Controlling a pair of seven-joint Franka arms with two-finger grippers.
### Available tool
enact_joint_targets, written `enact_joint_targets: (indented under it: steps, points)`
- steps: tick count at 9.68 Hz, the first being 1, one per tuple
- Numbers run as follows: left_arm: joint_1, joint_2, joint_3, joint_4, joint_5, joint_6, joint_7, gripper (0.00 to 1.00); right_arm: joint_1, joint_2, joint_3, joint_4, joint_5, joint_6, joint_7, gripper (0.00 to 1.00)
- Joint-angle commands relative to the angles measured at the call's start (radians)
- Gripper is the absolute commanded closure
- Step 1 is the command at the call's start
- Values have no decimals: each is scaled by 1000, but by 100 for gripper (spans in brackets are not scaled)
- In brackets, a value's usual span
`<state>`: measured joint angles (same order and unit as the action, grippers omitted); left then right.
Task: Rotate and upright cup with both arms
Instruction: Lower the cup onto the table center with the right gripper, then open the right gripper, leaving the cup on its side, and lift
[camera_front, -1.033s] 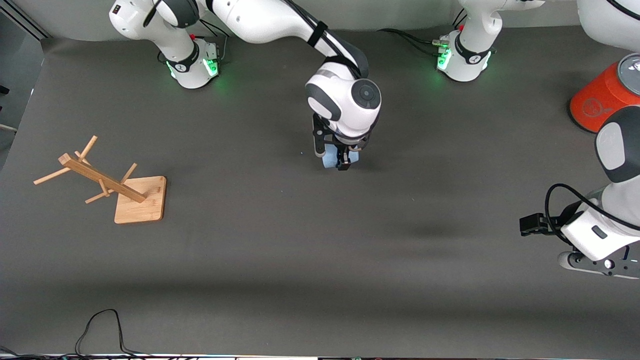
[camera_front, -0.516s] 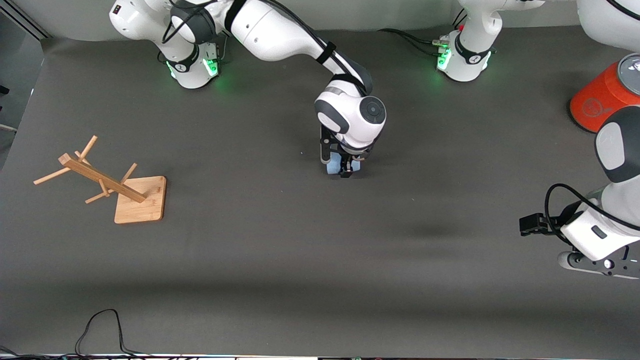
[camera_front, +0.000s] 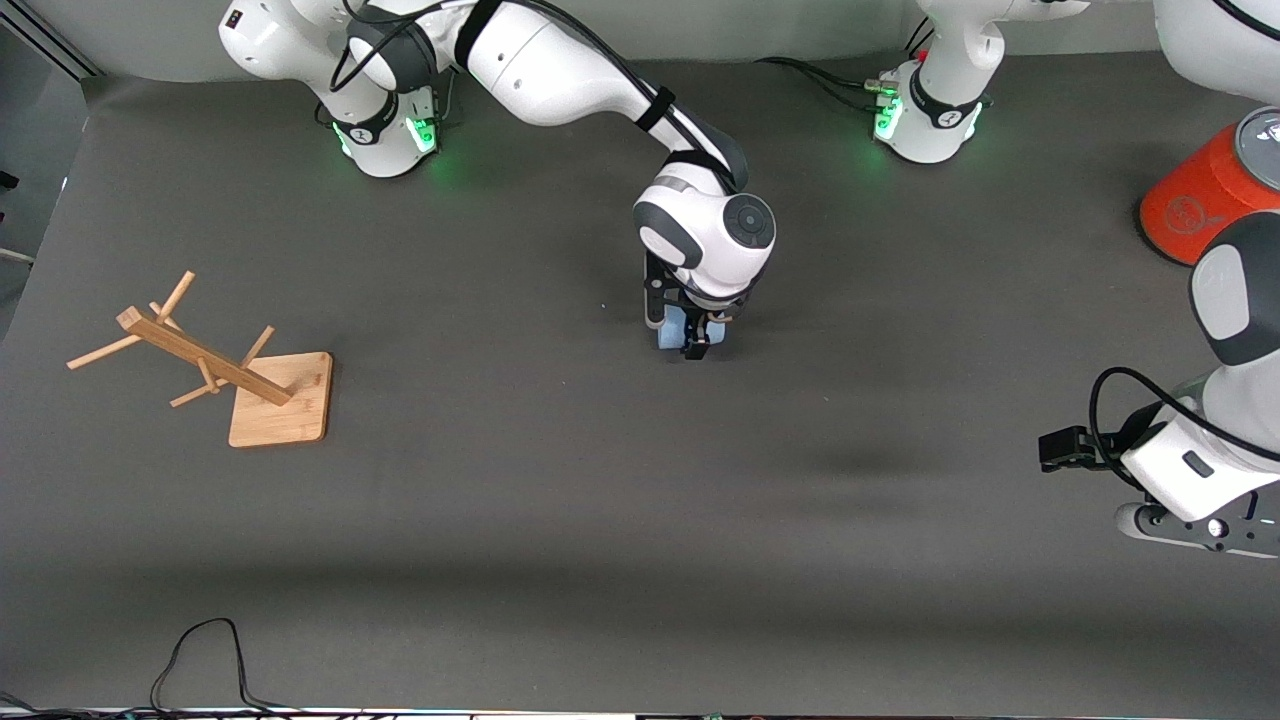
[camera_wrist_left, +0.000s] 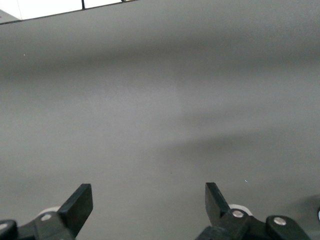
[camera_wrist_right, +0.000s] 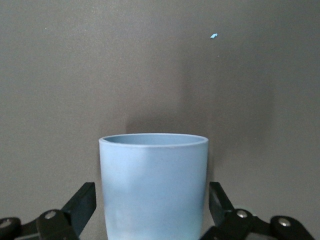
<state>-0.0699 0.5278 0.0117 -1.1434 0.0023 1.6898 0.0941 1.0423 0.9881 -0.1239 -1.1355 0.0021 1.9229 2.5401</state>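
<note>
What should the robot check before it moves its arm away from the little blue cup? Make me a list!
1. Cup standing upright, rim up: not ok; it lies on its side.
2. Right gripper open: ok; a gap shows between each finger and the cup wall.
3. Cup resting on the table, not hanging in the air: ok; the open gripper isn't holding it up.
4. Left gripper open and holding nothing: ok; it waits at the left arm's end of the table.
5. Wooden rack and orange can well away from the cup: ok.
</note>
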Motion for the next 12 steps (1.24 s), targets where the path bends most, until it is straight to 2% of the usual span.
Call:
enact_joint_targets:
  steps: [1, 3, 6, 8, 10, 12]
  points:
    - [-5, 3, 4, 10, 11, -9, 10, 0, 10, 3, -13, 31, -11, -5, 17, 0]
    - [-5, 3, 4, 10, 11, -9, 10, 0, 2, -47, -11, 28, -4, -43, 8, 0]
    - [-7, 3, 4, 10, 11, -9, 9, 0, -8, -164, -11, 30, 42, -253, -90, 0]
    - [-7, 3, 4, 5, 11, -9, 1, 0, -74, -262, -14, 28, 70, -384, -257, 0]
    - [-13, 3, 2, 5, 11, -9, -8, 0, -167, -371, -20, 19, 70, -522, -514, 0]
    - [-16, 1, 2, 2, 10, -10, -8, 0, -275, -501, -23, -53, 58, -583, -798, 0]
